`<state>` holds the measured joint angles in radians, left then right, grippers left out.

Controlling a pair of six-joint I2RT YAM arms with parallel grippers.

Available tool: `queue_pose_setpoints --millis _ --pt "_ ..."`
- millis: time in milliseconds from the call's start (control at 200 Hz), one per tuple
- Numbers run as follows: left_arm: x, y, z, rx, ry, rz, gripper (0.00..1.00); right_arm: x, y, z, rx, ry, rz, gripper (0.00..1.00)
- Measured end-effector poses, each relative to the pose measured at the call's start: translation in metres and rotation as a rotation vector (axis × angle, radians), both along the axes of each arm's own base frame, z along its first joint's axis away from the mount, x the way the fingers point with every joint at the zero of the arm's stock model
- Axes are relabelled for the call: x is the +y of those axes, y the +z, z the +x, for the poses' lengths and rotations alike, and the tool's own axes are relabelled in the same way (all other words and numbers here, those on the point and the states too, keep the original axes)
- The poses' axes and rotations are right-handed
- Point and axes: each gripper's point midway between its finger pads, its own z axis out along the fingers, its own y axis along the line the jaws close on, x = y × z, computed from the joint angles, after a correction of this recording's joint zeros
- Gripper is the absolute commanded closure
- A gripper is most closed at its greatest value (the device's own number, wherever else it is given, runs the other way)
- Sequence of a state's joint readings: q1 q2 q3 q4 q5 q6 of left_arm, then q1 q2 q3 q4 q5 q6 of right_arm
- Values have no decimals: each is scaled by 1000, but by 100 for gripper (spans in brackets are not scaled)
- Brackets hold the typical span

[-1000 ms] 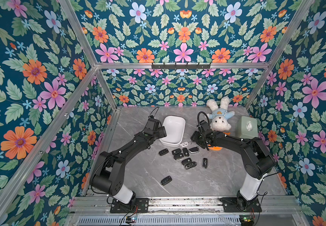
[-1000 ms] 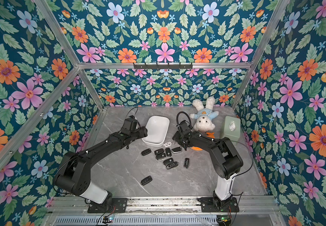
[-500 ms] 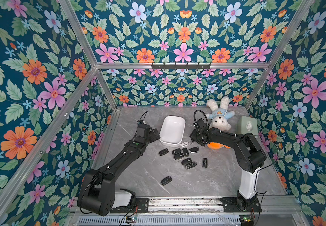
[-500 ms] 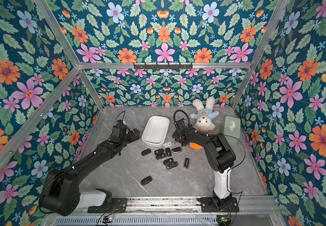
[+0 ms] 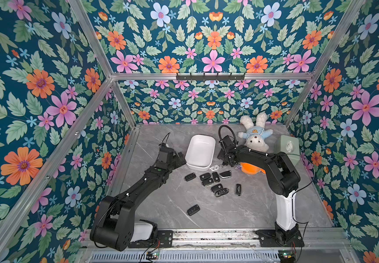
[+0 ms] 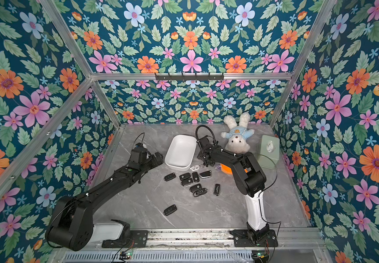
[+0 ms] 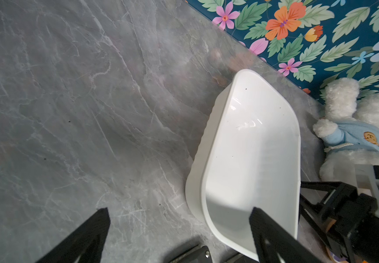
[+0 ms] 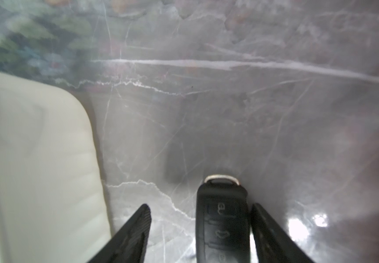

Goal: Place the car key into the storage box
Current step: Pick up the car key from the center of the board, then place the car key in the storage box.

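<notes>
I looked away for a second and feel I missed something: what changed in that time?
The left gripper drew back slightly from the storage box, jaws wide open and empty, as its arm sank lower. The right gripper edged toward the box; its open jaws straddle a black car key, nothing gripped yet. The box, the loose keys and the plush rabbit stayed put.
</notes>
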<state>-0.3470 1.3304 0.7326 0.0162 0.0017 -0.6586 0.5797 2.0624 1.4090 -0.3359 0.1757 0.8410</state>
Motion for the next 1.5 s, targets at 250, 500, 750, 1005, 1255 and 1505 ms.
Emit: queue_pose_setpoints --millis 250,500,750,1005,1255,1505 --pt "2 -1 -1 4 10 -15 0 -7 -5 -5 11 37 -62 44" --pt "2 -1 -2 3 13 -19 0 -11 -9 -8 14 50 -98 54" --pt "3 -1 -2 3 15 -24 0 -14 -9 -8 19 47 -117 63" --pt "6 -5 -4 16 31 -39 0 -17 -1 -17 60 62 -125 64" --pt "10 -15 -6 25 36 -61 0 -1 48 -10 -9 104 -101 63" --pt "17 -22 -15 34 46 -96 0 44 99 -1 -108 169 -69 63"
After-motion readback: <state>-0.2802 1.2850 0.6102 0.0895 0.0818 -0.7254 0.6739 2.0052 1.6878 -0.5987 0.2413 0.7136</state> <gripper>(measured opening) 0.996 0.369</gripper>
